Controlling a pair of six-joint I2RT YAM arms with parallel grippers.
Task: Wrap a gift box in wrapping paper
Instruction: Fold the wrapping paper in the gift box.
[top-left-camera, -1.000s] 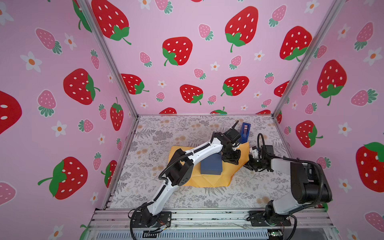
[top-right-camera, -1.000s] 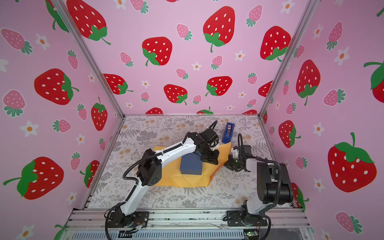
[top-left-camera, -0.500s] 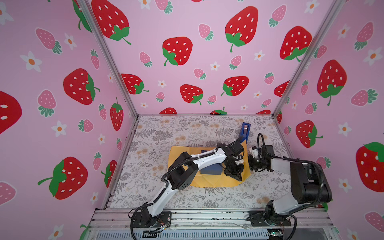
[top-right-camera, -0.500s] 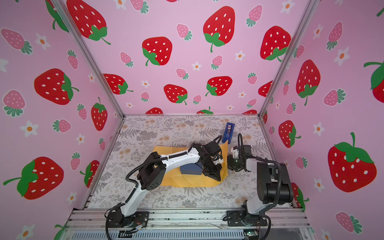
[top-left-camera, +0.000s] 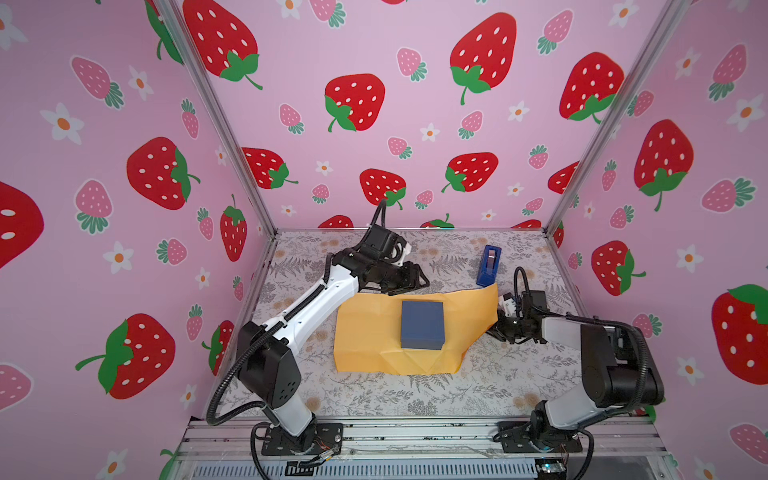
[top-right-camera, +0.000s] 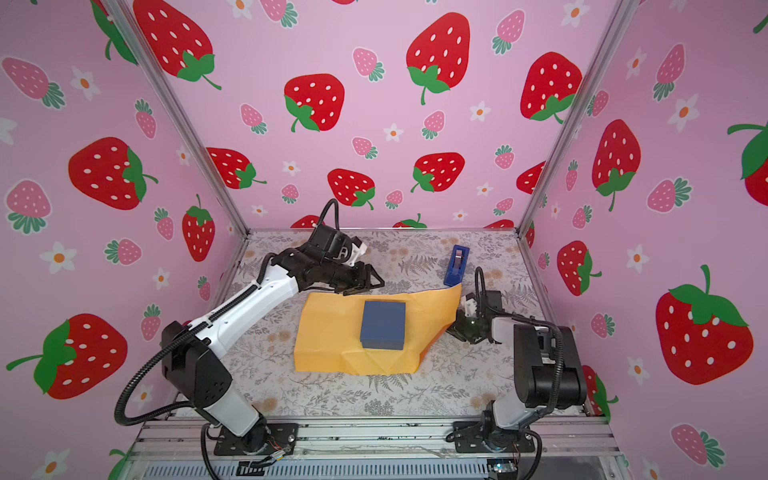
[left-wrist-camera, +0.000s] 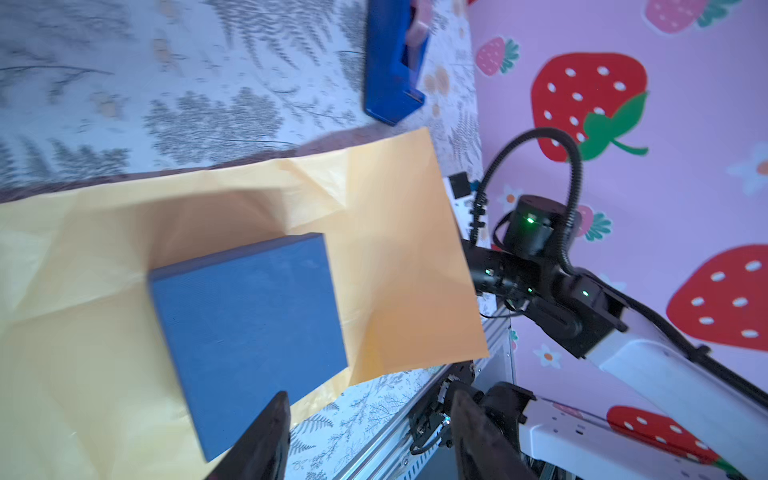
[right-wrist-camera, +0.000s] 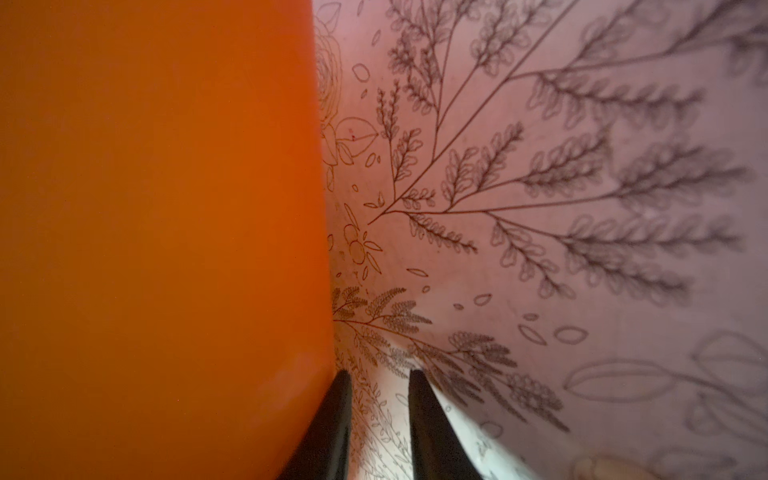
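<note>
Wrapping paper (top-left-camera: 365, 336): spread pale side up at mid-table, long axis running side to side; right edge raised beside the right claw (right-wrist-camera: 379, 376), apparently propped for folding.
Gift box (top-left-camera: 422, 324): set centrally on the paper, lid upward, nearly square, no clear long axis.
Right claw: narrowly parted, nothing pinched.
Left claw (left-wrist-camera: 370, 401): released, held empty beyond the far edge.

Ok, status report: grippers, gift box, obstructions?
Left gripper open, empty. Right gripper open, beside raised edge of wrapping paper. Gift box on paper, unwrapped. Blue tape dispenser near far corner, not blocking.
</note>
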